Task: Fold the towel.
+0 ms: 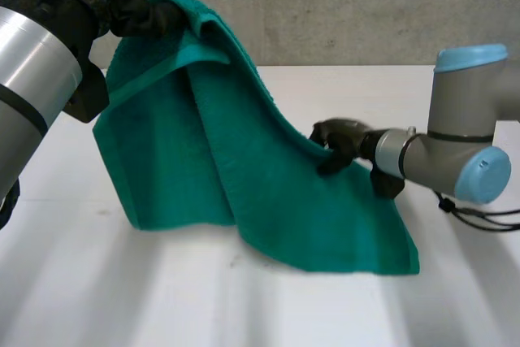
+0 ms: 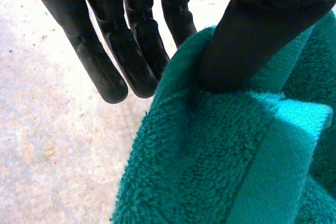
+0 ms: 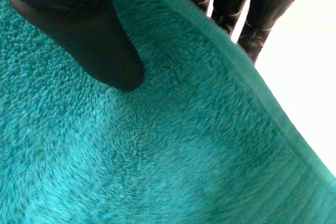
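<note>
Towels: one, a teal towel (image 1: 268,193), a single piece of cloth.
Hands: two, both black, the left hand (image 1: 150,7) and the right hand (image 1: 337,145).
Hands pinching the towel: two, each with thumb against fingers.
Arms: two, the left arm (image 1: 36,71) and the right arm (image 1: 443,152).
Light-blue caps (image 1: 483,175): two, both on the right arm.
Tables: one, a white table (image 1: 162,298).
Walls: one, a grey wall (image 1: 366,6) behind the table.

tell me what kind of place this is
Likely a robotics lab or test bench: a white table, a plain grey wall, and a left arm and right arm holding a green towel.
</note>
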`<state>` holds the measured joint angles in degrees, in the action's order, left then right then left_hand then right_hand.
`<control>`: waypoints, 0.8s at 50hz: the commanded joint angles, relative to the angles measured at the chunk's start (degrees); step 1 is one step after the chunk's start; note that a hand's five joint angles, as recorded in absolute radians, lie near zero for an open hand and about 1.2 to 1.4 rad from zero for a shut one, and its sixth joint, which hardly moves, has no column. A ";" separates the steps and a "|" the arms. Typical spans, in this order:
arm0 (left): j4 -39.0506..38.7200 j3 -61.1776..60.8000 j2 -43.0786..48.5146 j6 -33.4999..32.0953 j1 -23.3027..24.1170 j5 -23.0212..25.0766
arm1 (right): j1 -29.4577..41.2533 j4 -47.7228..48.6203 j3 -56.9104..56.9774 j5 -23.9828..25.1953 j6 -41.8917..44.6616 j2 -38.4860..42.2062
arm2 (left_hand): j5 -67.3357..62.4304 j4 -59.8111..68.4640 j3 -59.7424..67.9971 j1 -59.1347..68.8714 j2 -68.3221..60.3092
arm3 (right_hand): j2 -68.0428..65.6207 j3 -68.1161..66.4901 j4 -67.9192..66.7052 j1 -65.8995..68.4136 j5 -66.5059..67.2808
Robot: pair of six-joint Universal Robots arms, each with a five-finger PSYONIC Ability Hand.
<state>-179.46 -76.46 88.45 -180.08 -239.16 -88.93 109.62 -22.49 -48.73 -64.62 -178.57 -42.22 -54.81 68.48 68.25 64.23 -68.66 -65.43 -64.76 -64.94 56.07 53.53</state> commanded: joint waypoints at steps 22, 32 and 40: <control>-22.87 10.03 17.98 -5.20 -9.13 -0.10 | 3.32 37.62 -16.65 -20.46 20.89 -30.03 | -15.19 11.52 11.75 15.77 -11.34 | -14.57 -15.24 -15.06 23.93 16.47; -23.04 -11.06 21.32 -5.37 -12.56 1.39 | 4.11 28.21 -23.95 -20.29 22.56 -18.08 | -15.19 11.52 11.75 15.77 -11.34 | -14.57 -15.24 -15.06 23.93 16.47; -22.95 -17.49 25.89 -5.64 -12.83 5.70 | 3.85 25.30 -24.57 -20.46 22.13 -9.11 | -15.19 11.52 11.75 15.77 -11.34 | -14.57 -15.24 -15.06 23.93 16.47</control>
<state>-202.48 -90.52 111.67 -185.55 -251.94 -85.83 113.61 4.70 -72.95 -84.98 -156.00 -58.46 -54.81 68.49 68.30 64.23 -68.68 -67.17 -67.73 -68.33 56.25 56.29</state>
